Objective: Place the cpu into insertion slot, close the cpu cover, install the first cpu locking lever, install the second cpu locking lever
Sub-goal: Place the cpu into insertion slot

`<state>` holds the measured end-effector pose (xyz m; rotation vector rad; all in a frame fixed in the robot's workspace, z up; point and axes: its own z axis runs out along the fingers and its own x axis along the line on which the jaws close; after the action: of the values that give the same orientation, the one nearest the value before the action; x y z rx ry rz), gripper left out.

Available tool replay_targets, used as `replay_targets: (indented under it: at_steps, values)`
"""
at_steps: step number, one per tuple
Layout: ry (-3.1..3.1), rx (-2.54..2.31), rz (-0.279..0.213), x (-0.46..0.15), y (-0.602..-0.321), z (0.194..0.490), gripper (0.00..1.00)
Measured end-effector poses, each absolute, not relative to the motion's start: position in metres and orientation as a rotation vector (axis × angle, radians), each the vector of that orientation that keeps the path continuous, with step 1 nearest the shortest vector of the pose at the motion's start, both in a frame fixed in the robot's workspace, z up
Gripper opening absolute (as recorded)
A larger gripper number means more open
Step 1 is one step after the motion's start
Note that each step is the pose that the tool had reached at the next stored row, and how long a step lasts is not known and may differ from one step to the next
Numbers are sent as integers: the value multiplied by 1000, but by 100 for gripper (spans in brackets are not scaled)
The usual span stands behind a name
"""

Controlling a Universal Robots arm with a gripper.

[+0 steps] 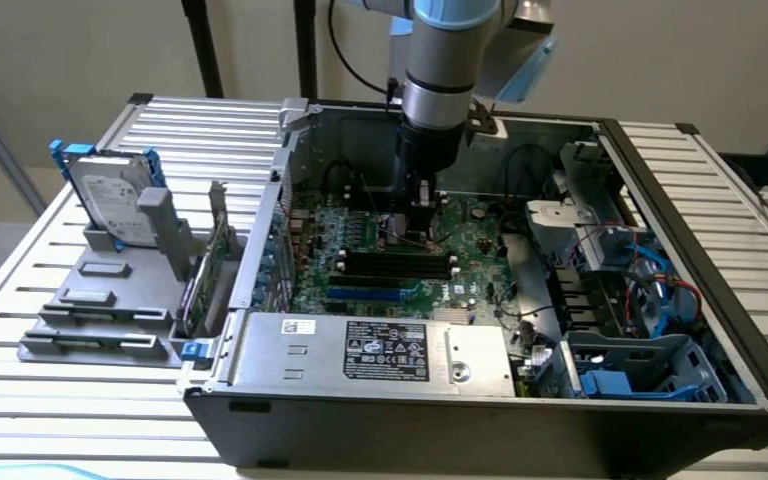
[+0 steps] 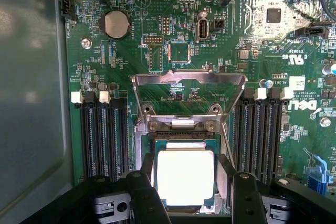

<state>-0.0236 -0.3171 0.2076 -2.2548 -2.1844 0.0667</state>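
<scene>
CPU seated, pincer open around it, cover up

Exterior view: pincer (image 1: 418, 232) is down inside the PC case (image 1: 704, 200), low over the motherboard (image 2: 131, 51). Wrist view: cpu (image 2: 185, 174) lies in the insertion slot (image 2: 137, 150), looks flat and square to the rim, between the two banks of memory slots (image 2: 102, 140). Pincer is spread wide, gripping nothing; fingers (image 2: 148, 174) stand just beside the chip, one on each side, and I can't tell if they touch it. Cpu cover (image 2: 189, 77) is flipped up on its hinge, not closed; I can't make out the levers. I read this as the tail end of placement. To do it well: no sideways drift or twist with the fingers this close, since a nudge could skew the chip on the contacts. Pull straight off the board and confirm all four edges sit level.
</scene>
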Motion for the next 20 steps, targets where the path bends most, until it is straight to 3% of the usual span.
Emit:
replay_targets:
  at_steps: [20]
  values:
    - [-2184, -2255, 67, -24, -317, 200, 55]
